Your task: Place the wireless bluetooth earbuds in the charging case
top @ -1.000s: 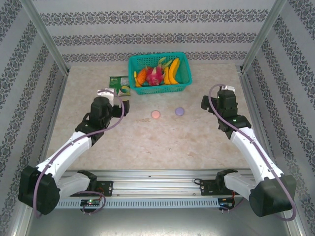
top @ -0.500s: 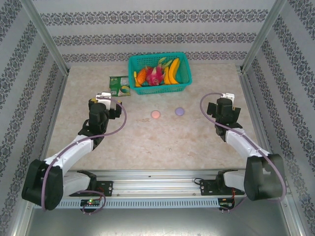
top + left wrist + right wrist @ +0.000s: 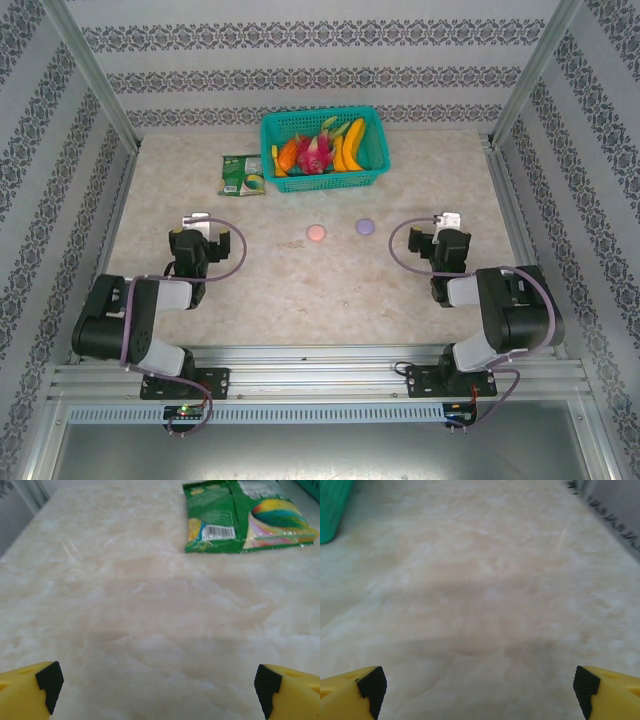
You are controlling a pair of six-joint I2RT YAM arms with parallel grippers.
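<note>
one pink case [image 3: 316,233], one lilac case [image 3: 365,227], well apart from wide, empty left hand [image 3: 159,687], right hand [image 3: 480,686]

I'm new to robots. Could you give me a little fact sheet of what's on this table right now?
Table: pale, marble-look
Back edge: teal basket holding fruit
Left of basket: green snack packet, lying flat
Centre: pink round case and lilac round case, side by side, apart
Left end effector: open, holding nothing
Right end effector: open, holding nothing
</note>
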